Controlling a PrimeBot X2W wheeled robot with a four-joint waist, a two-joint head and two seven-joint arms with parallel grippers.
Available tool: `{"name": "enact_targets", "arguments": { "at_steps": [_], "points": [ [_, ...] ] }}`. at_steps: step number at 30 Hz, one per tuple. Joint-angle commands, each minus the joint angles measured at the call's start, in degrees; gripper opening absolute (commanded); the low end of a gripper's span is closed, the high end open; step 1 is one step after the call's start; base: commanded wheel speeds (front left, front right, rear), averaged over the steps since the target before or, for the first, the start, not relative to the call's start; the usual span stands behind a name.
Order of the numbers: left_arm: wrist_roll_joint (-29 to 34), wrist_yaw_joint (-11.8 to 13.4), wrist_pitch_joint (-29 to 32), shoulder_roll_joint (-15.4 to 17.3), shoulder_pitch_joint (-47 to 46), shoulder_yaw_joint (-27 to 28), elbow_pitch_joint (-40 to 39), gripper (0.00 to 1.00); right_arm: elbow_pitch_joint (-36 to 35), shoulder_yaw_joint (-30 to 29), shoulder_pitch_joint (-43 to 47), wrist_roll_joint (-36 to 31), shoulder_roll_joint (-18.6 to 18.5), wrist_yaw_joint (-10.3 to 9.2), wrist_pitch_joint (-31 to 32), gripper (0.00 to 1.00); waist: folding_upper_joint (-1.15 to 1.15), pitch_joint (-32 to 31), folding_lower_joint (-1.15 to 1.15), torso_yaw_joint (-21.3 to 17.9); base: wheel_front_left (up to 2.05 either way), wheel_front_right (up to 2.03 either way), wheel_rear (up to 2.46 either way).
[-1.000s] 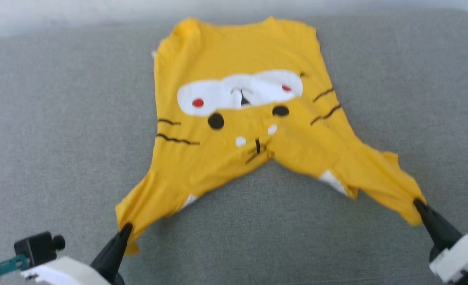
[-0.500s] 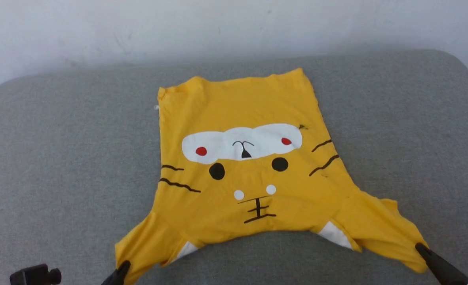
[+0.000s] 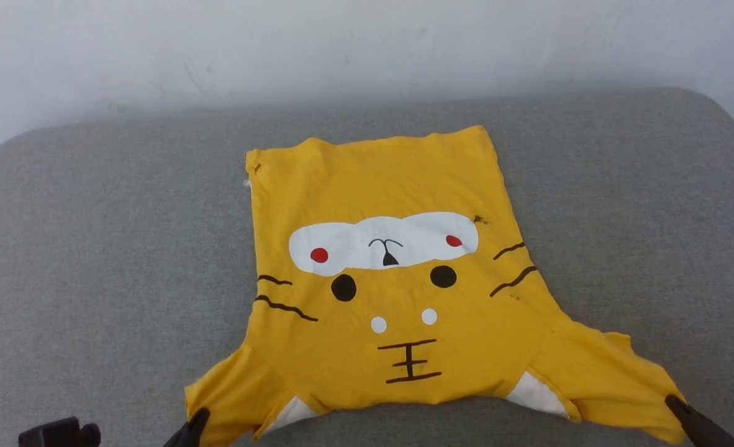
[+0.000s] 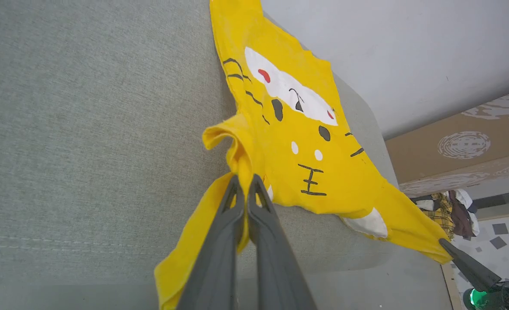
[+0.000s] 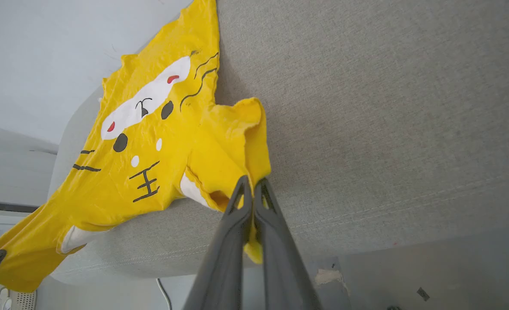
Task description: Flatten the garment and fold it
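while the yellow t-shirt lies print-up on the grey fabric-covered table, you have it pinched at both near corners. your left gripper is clamped on the edge of the sleeve on your left; its two dark fingers are pressed together with yellow cloth between them, and a loose flap hangs down past them in the left wrist view. your right gripper is clamped the same way on the sleeve on your right, with a small fold of cloth poking out below the fingers. from the head view the shirt sits near the middle of the table, neck edge toward you and hem toward the white wall. the body is spread nearly flat, and the two sleeves fan out to either side toward the near edge. the face print reads upside down to you: the white patch with red dots is farther away, then the black eyes, then the black stripe mark closest to the neck. cloth is ruffled around each grip, and the far hem corner on your left is slightly curled.
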Motion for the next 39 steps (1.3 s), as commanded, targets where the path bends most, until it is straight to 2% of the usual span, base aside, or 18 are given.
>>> {"name": "enact_targets", "arguments": {
  "at_steps": [1,6,7,8,10,18,23,26,29,39],
  "points": [
    [0.7,-0.1,-0.6,-0.2,-1.5,-0.3,-0.1,0.00,0.4,0.2,-1.1,-0.8,0.2,-0.05,-0.8,0.00,0.00,0.8,0.01,0.2,0.00,0.00,0.00],
    [2.5,-1.0,-2.2,-1.1,-5.4,-2.3,1.4,0.00,4.4,2.3,-4.7,-4.2,-0.2,-0.05,-5.1,0.00,0.00,3.1,0.01,0.6,0.00,0.00,0.00],
    [2.6,-1.3,-2.4,-1.3,-6.1,-2.8,1.7,0.00,5.3,2.7,-5.5,-4.9,-0.2,-0.05,-6.2,0.03,0.00,3.5,0.01,0.7,0.00,0.00,0.00],
    [2.8,-1.6,-2.5,-1.4,-6.8,-3.3,2.0,0.00,6.1,3.1,-6.2,-5.4,-0.2,-0.05,-7.2,0.32,0.00,4.0,0.01,0.7,0.00,0.00,0.00],
    [3.1,-1.9,-2.8,-1.6,-8.0,-4.0,2.4,0.00,7.6,3.7,-7.5,-6.0,-0.2,-0.05,-8.9,1.00,0.00,4.9,0.01,0.8,0.00,0.00,0.00],
    [5.5,-2.8,-4.0,-1.0,-11.1,-5.0,0.4,0.00,6.3,3.7,-12.0,-8.4,-5.1,-0.05,-11.9,1.00,0.00,9.2,0.01,1.4,0.00,0.00,0.00],
    [6.6,-3.4,-4.6,-0.7,-12.9,-5.8,-1.8,0.00,3.8,2.6,-20.9,-11.4,-9.2,-0.05,-13.7,1.00,0.00,12.7,0.01,1.8,0.00,0.00,0.00],
    [7.3,-3.7,-4.8,-0.7,-14.4,-6.4,-2.9,0.00,4.4,4.5,-28.1,-12.8,-11.8,-0.05,-12.5,1.00,0.00,14.9,0.01,2.0,0.00,0.00,0.00],
    [7.4,-4.2,-5.6,-1.1,-16.2,-6.9,-4.2,0.00,6.8,7.2,-36.4,-13.9,-14.1,-0.05,-10.1,1.00,0.00,17.3,0.01,2.3,0.00,0.00,0.00],
    [10.0,-5.1,-5.9,-0.8,-21.3,-9.6,-6.6,0.00,20.5,13.3,-60.8,-19.1,-16.7,-0.05,-2.3,1.00,0.00,25.9,0.01,4.8,0.00,0.00,0.00]
  ]
}}
